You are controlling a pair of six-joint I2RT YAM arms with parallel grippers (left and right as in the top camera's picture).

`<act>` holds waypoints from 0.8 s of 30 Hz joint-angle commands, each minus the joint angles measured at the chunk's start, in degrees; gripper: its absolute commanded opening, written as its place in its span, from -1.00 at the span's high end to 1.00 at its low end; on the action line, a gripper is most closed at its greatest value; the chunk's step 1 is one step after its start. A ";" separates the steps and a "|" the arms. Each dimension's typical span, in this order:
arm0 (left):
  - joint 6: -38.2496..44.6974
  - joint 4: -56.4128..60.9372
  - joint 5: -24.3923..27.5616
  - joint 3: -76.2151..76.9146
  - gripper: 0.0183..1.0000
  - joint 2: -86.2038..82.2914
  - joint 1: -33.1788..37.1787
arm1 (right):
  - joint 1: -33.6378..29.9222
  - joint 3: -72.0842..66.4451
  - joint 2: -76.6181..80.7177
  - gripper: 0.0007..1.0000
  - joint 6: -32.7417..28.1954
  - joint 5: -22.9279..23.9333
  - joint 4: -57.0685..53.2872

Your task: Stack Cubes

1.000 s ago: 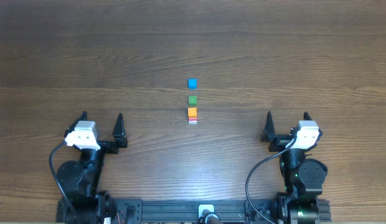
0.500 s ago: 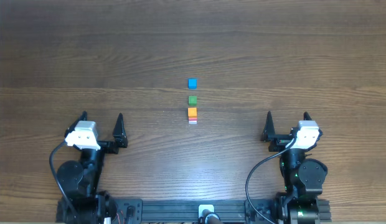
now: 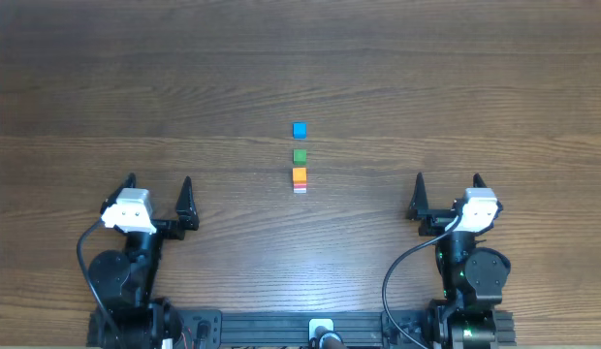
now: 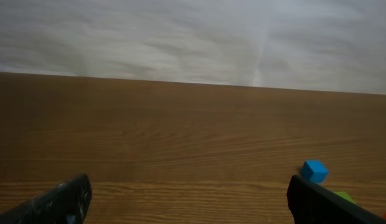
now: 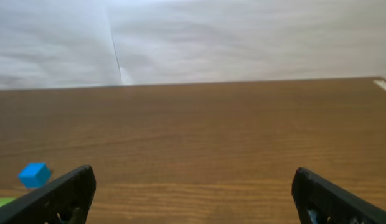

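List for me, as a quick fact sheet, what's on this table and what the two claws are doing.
table: brown wood
blue cube: farthest from the arms, standing alone
green cube: middle of the row, alone
orange cube: nearest the arms
pale strip: at the orange cube's near side, perhaps another cube beneath it
left claw: open, empty, off to the side of the cubes
right claw: open, empty, off to the other side

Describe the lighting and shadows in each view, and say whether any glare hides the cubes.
Top view: even light over the table, no glare, barely any shadow by the blue cube or green cube. Left wrist view: bright wall with soft mottled shading; left pincer dark against the wood. Right wrist view: much the same, right pincer dark, blue cube plainly lit.
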 commanded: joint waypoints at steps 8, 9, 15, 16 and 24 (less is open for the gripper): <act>1.07 0.46 0.57 -0.61 -1.00 -0.63 0.31 | 0.31 -0.13 -0.24 -0.98 1.70 -7.39 1.84; 1.07 0.46 0.57 -0.61 -1.00 -0.63 0.31 | 0.31 0.33 -0.24 -0.98 1.42 -9.14 1.73; 1.07 0.46 0.57 -0.61 -1.00 -0.63 0.31 | 0.31 8.63 1.42 -0.97 -0.37 -9.90 -5.79; 1.07 0.46 0.57 -0.61 -1.00 -0.63 0.31 | 0.33 11.72 2.64 -0.99 -1.07 -9.81 -7.91; 1.07 0.46 0.57 -0.61 -1.00 -0.63 0.31 | 3.26 43.63 28.63 -0.99 -5.38 -9.60 -28.52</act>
